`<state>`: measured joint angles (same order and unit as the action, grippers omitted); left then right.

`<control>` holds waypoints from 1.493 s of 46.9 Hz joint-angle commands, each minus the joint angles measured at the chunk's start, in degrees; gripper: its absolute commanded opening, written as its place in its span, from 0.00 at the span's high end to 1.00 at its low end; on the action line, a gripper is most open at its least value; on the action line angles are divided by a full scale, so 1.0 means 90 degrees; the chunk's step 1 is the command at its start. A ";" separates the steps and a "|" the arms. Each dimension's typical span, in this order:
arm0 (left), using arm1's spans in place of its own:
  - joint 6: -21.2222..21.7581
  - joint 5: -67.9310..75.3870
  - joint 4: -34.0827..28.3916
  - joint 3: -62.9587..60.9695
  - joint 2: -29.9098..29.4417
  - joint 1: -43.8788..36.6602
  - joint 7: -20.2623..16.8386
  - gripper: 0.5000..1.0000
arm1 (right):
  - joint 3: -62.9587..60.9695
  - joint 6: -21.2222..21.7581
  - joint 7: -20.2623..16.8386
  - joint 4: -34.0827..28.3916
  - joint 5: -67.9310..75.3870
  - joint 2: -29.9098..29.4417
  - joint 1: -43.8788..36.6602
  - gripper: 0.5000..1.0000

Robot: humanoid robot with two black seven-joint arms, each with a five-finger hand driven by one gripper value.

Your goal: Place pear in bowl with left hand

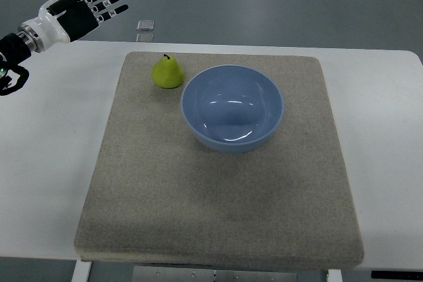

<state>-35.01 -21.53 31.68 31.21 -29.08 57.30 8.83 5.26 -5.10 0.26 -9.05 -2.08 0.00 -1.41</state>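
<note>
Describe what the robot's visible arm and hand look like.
The left hand has a black palm and black fingers banded with white segments, and a white shell around the back. A silver ring marks the wrist, and the forearm behind it is black.

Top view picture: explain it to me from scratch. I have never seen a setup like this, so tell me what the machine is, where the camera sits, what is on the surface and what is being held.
This is one camera on a humanoid robot, looking steeply down at its work surface from the robot's own side. The black and white thing at the upper left is the robot's left hand, on an arm that comes in from the left edge. Its fingers are spread and it holds nothing. The right arm is out of view.

On the white table lies a grey mat. On the mat stand a green pear, upright, and an empty blue bowl just to its right. The pear sits close beside the bowl's rim, not in it. The hand is off to the pear's upper left, not touching it.
</note>
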 commanded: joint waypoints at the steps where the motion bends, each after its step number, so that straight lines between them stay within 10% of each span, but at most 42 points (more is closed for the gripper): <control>1: 0.0001 0.0009 -0.0004 0.0009 -0.0001 0.0000 -0.0005 0.01 | 0.0001 0.0000 0.0001 0.0000 -0.0004 0.0000 0.0000 0.15; 50: 0.0001 0.2391 -0.0453 0.0019 -0.0060 0.0810 -0.0122 0.01 | 0.0001 0.0000 0.0001 0.0000 -0.0004 0.0000 0.0000 0.15; 70: 0.0001 0.6745 -0.0395 -0.0060 -0.0021 0.1259 -0.1752 0.02 | 0.0001 0.0000 0.0001 0.0000 -0.0004 0.0000 0.0000 0.15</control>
<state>-35.00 32.99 28.10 30.78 -29.44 67.98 -5.32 5.27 -5.10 0.26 -9.05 -2.08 0.00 -1.40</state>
